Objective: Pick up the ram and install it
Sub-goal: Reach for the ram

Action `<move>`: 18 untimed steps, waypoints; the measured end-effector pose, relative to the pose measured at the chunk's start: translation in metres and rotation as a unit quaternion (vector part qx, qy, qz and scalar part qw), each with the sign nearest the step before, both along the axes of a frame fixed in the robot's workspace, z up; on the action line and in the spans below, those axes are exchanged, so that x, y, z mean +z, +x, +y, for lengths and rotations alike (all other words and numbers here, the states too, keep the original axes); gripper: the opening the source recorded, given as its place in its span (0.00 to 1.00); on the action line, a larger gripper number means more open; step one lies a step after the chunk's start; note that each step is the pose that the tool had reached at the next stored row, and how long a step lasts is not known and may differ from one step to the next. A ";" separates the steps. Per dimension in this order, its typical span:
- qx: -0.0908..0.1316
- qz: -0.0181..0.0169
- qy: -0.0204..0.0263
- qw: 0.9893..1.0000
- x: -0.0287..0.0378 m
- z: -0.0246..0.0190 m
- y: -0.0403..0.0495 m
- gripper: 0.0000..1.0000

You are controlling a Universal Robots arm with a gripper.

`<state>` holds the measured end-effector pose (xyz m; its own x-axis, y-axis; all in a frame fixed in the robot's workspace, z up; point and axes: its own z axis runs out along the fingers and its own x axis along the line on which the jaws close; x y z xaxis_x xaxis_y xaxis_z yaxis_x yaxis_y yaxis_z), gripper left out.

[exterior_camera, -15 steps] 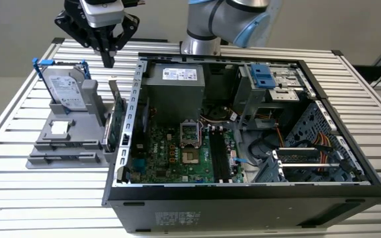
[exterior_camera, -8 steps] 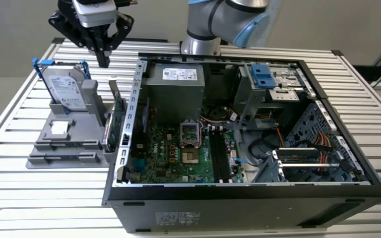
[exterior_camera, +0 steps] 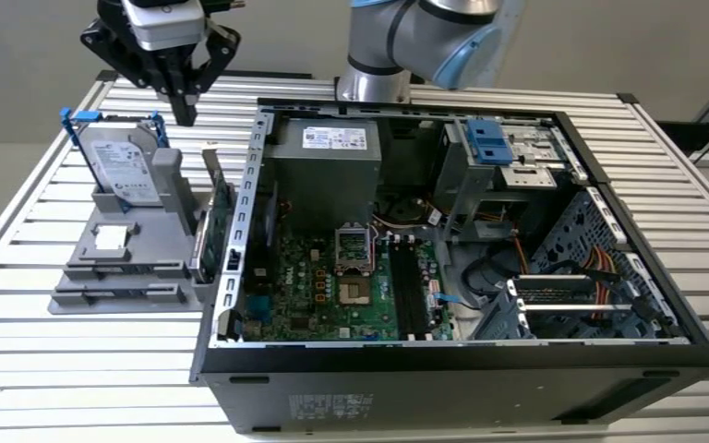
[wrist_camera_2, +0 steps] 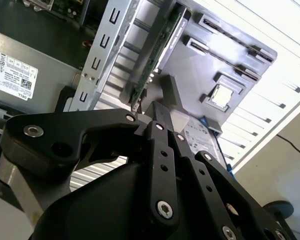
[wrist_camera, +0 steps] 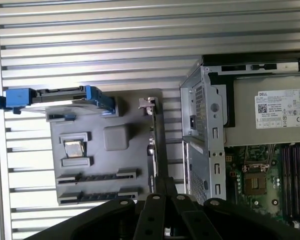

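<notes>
The ram is in the parts holder's two long narrow slots. My gripper [exterior_camera: 186,113] hangs shut, with nothing between its black fingers, above the grey parts holder [exterior_camera: 145,268] at the exterior view's left. It is just over the back end of the green expansion card [exterior_camera: 215,226] that stands on edge in the holder. In both wrist views the closed fingertips [wrist_camera_2: 155,112] [wrist_camera: 162,187] sit close to that card's edge [wrist_camera_2: 157,60] [wrist_camera: 154,145]. Two long narrow slots in the holder [wrist_camera: 97,176] look dark. The motherboard's black slots [exterior_camera: 406,286] [wrist_camera: 290,170] lie inside the open case.
A silver hard drive with blue handles [exterior_camera: 123,166] [wrist_camera: 55,97] stands at the holder's back. A small chip [wrist_camera: 75,149] rests on the holder. The open computer case [exterior_camera: 453,355] holds the power supply [exterior_camera: 324,152] and the motherboard [exterior_camera: 330,286]. The arm's base [exterior_camera: 373,83] rises behind the case.
</notes>
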<state>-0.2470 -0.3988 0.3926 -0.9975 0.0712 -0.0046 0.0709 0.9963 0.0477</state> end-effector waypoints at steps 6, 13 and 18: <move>0.000 0.000 0.000 1.000 0.0000 0.0000 -0.0057 0.00; 0.000 0.000 0.000 1.000 0.0000 0.0000 -0.0124 0.00; 0.000 0.000 0.000 1.000 0.0000 0.0000 -0.0168 0.00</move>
<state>-0.2638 -0.3988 0.3926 -0.9975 0.0712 -0.0046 0.0709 0.9963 0.0478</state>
